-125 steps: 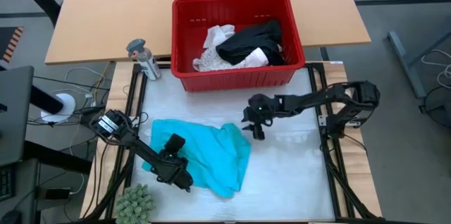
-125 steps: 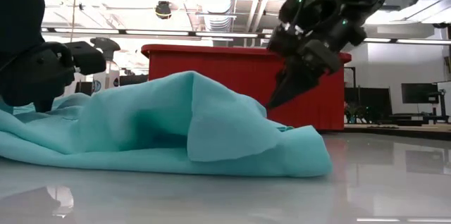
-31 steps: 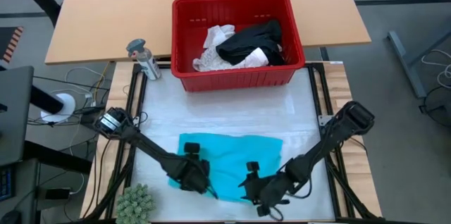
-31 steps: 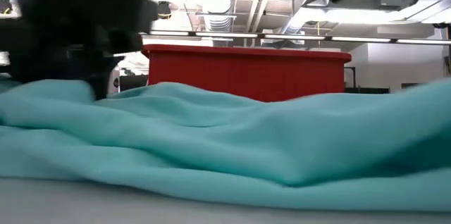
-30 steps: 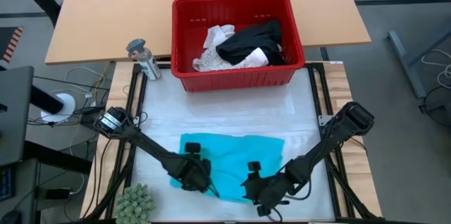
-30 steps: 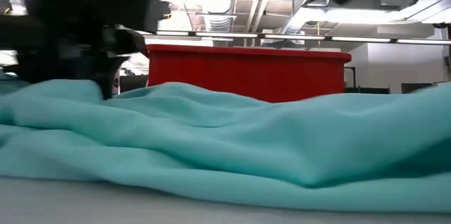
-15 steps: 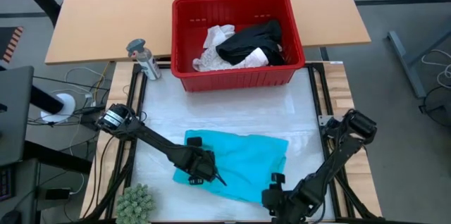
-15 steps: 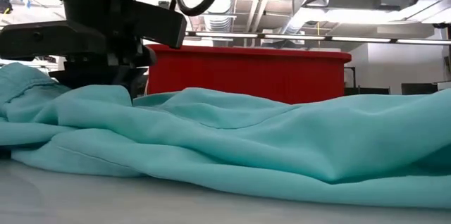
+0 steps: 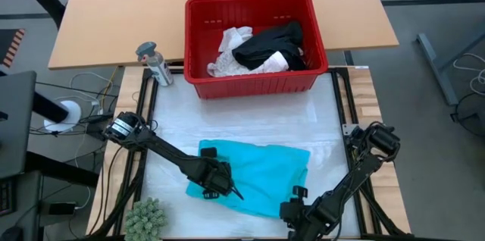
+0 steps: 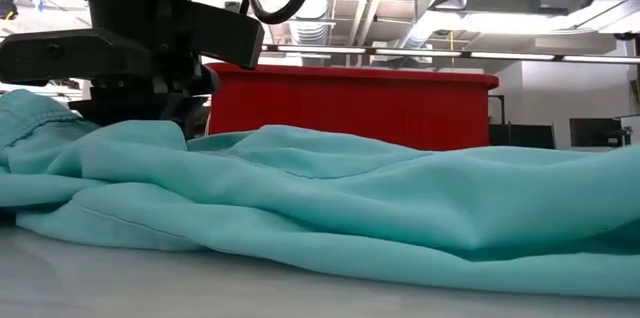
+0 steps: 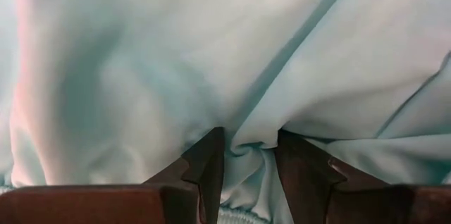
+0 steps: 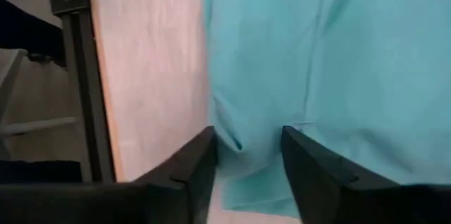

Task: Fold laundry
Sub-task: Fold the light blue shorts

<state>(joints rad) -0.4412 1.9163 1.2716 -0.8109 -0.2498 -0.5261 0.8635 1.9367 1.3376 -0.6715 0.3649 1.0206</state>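
Teal garment lies wide across frame centre. Left tool pinches its left edge; right tool, lower right, straddles its corner, not yet clenched.

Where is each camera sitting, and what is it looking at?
High view: above the table, looking down; both arms, teal garment, red basket.
Low view: at tabletop height, looking across; left gripper.
Left wrist view: on the left arm; fingers pinch teal cloth.
Right wrist view: on the right arm; fingers at the cloth's edge.
All four share the teal garment.
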